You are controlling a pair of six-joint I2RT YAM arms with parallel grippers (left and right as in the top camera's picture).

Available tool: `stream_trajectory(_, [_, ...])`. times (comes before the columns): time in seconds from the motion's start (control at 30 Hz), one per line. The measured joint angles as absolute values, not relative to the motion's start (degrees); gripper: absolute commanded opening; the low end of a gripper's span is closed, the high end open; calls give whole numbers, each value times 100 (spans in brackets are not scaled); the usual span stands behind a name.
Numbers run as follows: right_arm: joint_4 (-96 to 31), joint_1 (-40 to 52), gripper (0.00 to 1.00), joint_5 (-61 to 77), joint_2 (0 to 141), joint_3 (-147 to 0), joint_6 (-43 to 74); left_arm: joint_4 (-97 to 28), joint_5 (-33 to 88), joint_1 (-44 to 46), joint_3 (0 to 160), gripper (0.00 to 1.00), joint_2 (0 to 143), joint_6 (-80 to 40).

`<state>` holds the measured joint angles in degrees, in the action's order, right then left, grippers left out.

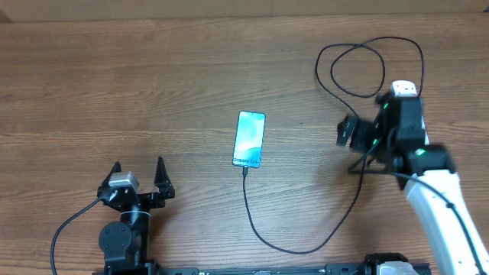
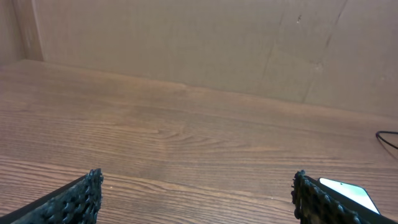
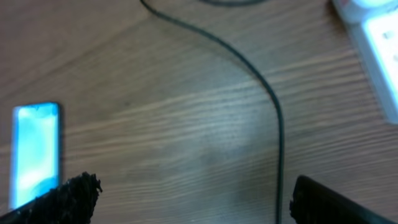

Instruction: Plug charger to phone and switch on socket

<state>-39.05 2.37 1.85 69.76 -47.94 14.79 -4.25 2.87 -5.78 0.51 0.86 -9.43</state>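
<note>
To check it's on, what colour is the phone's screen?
On the phone, the screen is light blue-teal; the overhead view shows it best.

The left arm (image 1: 120, 238), at the tabletop's near edge toward its left corner, is black throughout; it shows a round drum-shaped joint housing, a small silver-grey block (image 1: 121, 181) beyond it, and a black lead (image 1: 56, 241) looping off its left side; the left gripper (image 1: 137, 173) carries two black pointed fingers (image 2: 78, 200) with knobbly inner faces. The right arm (image 1: 439, 202), toward the tabletop's right edge, has a smooth white tubular link with a thin black wire (image 1: 458, 218) along it; its boxy black wrist section bears small green lights (image 1: 419, 153); the right gripper (image 3: 193, 186) has black, rough-textured fingers (image 3: 71, 196).
</note>
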Motion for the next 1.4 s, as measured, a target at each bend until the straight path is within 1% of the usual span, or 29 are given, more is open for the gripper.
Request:
stream_trajectory(0.1, [-2589,248,100,224,6713,-3544,1474,-429,272,-578,51,100,86,-943])
stream_trajectory(0.27, [-1522,268,100,224,5848,-2388,1479,-427,272,-578,51,100,86,-943])
stream_trajectory(0.73, [-123,268,100,222,4421,-897,1483,-429,272,-578,51,100,86,-943])
stream_trajectory(1.1, [-97,266,100,274,3162,-198,1483,-429,272,-578,51,100,86,-943])
stream_trajectory(1.17, [-366,268,100,274,2939,-106,1481,-429,272,-578,51,100,86,-943])
stream_trajectory(1.4, [-486,268,100,274,1861,-106,1479,-429,272,-578,51,99,86,-943])
